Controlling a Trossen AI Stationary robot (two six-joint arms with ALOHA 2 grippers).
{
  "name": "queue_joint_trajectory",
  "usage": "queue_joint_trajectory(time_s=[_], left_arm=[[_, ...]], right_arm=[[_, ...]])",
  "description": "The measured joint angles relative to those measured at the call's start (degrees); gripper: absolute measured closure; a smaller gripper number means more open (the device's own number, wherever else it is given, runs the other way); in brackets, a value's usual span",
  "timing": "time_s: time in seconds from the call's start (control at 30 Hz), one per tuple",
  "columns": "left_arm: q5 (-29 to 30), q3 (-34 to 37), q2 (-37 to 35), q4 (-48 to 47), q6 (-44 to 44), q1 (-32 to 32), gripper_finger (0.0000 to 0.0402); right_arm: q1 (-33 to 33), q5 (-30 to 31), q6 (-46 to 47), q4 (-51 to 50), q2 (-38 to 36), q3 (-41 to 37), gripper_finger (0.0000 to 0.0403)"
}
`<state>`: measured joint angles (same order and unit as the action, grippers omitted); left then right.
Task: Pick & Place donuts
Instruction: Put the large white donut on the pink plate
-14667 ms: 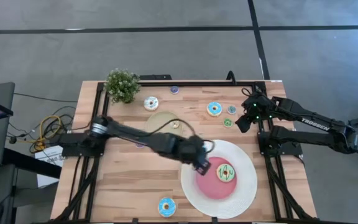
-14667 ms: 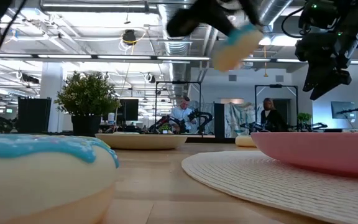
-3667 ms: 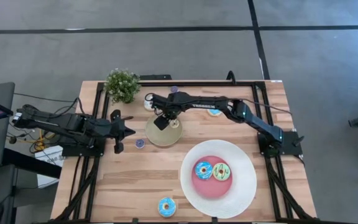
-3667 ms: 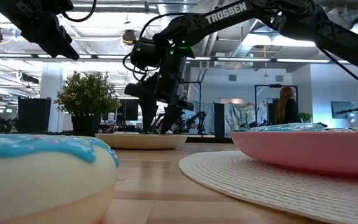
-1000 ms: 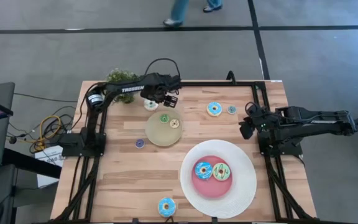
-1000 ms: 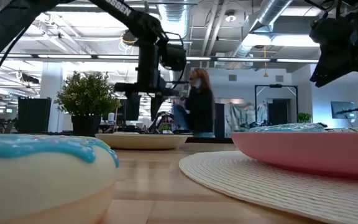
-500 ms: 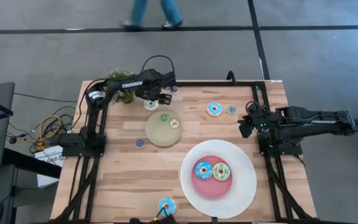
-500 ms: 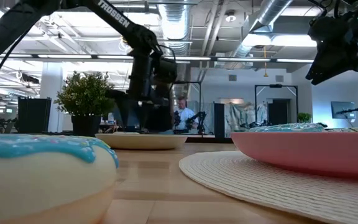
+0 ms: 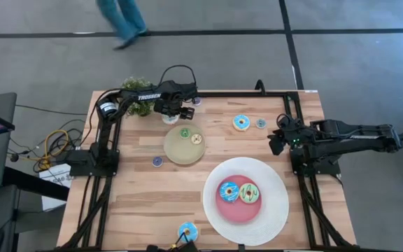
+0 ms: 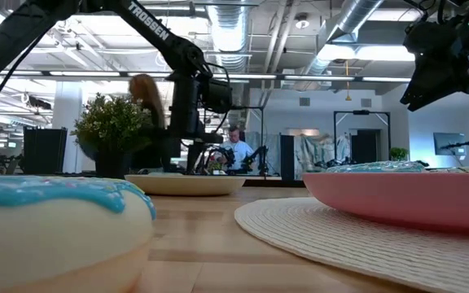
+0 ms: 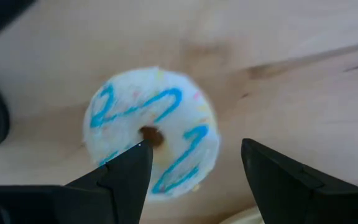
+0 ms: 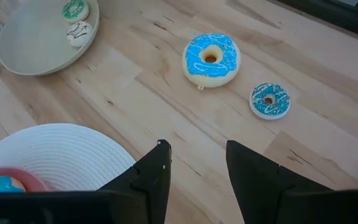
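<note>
On the wooden table [image 9: 138, 203], the left gripper [image 11: 191, 168] is hanging spread apart over a white donut [image 11: 151, 130], hiding it at upper centre; the right gripper [image 12: 194, 165] is waiting apart too.

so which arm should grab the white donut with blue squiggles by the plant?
Left. Its claw hangs open over the white donut, a little off to one side. The right claw waits at the table's right edge, nearer the blue donut.

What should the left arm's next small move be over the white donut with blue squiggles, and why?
Probably shift the left tool sideways to centre the donut between its fingers, then lower and close. Its fingers are open but not centred on the white donut, which lies flat on the wood table near the plant, not yet gripped. The right tool waits open at the table's right side.
</note>
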<state>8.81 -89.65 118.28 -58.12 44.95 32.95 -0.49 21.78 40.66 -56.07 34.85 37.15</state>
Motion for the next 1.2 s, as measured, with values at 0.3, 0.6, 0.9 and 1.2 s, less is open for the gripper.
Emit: queue_joint_trajectory(time_s=[0.3, 0.6, 0.9, 1.2], left_arm=[[0.9, 0.0, 0.0, 1.2, 0.8, 0.1, 0.0162], [2.0, 0.0, 0.0, 1.6, 0.9, 0.2, 0.0162], [2.3, 0.0, 0.0, 1.7, 2.5, -0.1, 0.0162], [2.3, 0.0, 0.0, 1.1, 3.0, -0.3, 0.0162]], right_arm=[[0.0, -0.4, 1.6, 0.0, 0.0, 0.0, 0.0253], [0.0, -0.6, 1.4, 0.0, 0.0, 0.0, 0.0258], [0.0, -0.7, 1.4, 0.0, 0.0, 0.0, 0.0257], [0.0, -0.8, 1.4, 0.0, 0.0, 0.0, 0.0262]])
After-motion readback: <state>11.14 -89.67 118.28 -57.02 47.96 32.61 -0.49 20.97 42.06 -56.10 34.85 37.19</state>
